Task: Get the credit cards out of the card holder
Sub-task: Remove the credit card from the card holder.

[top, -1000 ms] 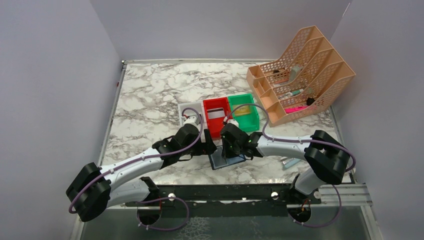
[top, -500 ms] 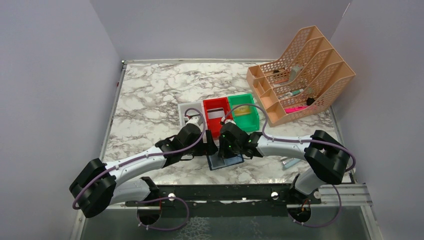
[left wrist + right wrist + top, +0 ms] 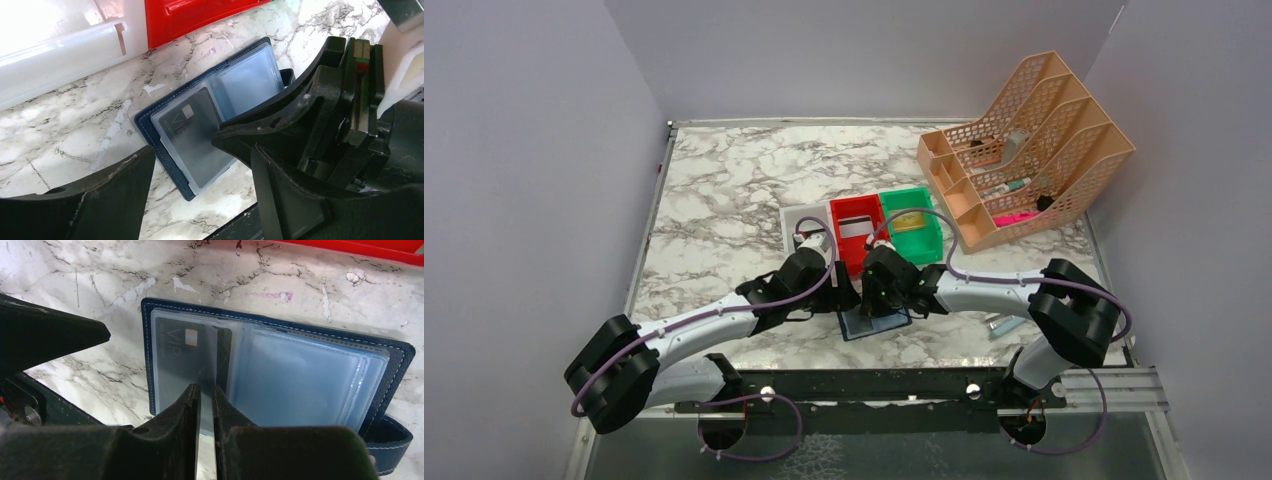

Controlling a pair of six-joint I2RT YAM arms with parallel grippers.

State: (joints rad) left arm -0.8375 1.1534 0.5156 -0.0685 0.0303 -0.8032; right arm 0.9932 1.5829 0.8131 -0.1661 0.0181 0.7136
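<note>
Open card holder [image 3: 300, 375] lies flat on the surface [image 3: 75, 270], just near of the red bin [image 3: 200, 15], long axis left-right. Dark card [image 3: 190, 352] is in the left sleeve, closest to my left claw [image 3: 202, 150], which is wide apart above that end. My right claw [image 3: 206, 390] is almost together at the holder's middle. Can't tell if it nips plastic.

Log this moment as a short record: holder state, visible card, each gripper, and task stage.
card holder: lying open on the marble table, clear sleeves facing up
black card: inside a sleeve, VIP lettering and chip showing
left gripper: open, over the holder's card end
right gripper: fingers nearly together at that sleeve's edge; grip unclear
stage: this card not yet out
</note>
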